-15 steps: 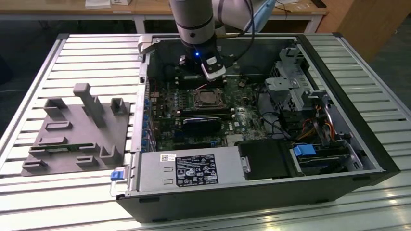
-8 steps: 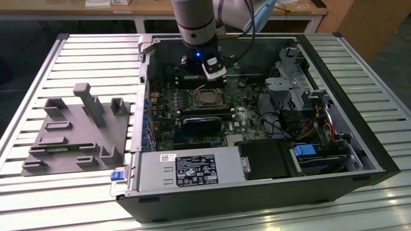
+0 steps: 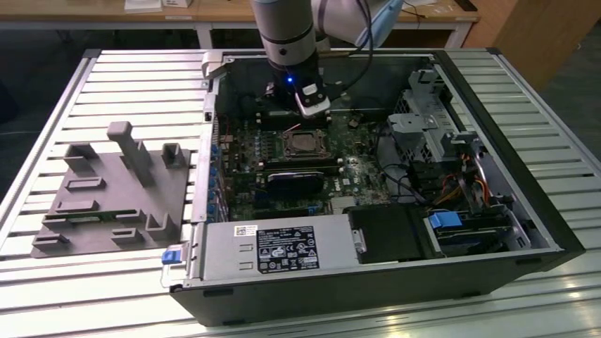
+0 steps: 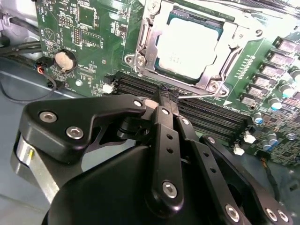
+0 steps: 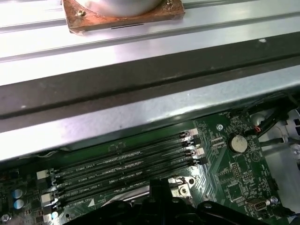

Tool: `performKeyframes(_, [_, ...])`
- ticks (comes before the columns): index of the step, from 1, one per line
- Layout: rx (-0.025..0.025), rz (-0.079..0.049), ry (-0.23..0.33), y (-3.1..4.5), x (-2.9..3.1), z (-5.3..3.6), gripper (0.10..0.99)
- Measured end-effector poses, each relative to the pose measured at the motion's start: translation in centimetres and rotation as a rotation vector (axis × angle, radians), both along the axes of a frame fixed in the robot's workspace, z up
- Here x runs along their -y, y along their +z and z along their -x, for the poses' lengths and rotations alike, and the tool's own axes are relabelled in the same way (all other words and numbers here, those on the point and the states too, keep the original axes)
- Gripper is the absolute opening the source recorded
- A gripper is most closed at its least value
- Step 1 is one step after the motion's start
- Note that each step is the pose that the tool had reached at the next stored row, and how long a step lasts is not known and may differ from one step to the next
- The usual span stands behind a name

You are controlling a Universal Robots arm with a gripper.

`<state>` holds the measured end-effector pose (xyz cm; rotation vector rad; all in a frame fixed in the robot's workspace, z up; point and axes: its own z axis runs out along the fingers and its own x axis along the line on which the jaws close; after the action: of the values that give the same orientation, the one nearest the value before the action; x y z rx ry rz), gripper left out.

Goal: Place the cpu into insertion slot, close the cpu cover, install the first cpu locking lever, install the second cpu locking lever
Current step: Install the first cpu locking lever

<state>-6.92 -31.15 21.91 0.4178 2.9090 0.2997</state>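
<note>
Resting against the locking lever (image 4: 201,94), your fingers (image 4: 168,101) are pinched shut on nothing — apparently a pushing tip, since the chip (image 4: 190,47) already sits under its closed cover (image 4: 146,40).

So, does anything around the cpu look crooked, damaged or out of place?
Nothing stands out. In the second wrist view the cpu lies flat and square under the lowered cpu cover, and the green board around it shows no damage. The gripper is beside it, by the memory slots.
</note>
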Motion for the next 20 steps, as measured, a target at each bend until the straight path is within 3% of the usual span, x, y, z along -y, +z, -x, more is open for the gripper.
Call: performKeyframes(20, [0.0000,0.041,-0.046,-0.64,-1.30,-0.50,0.102])
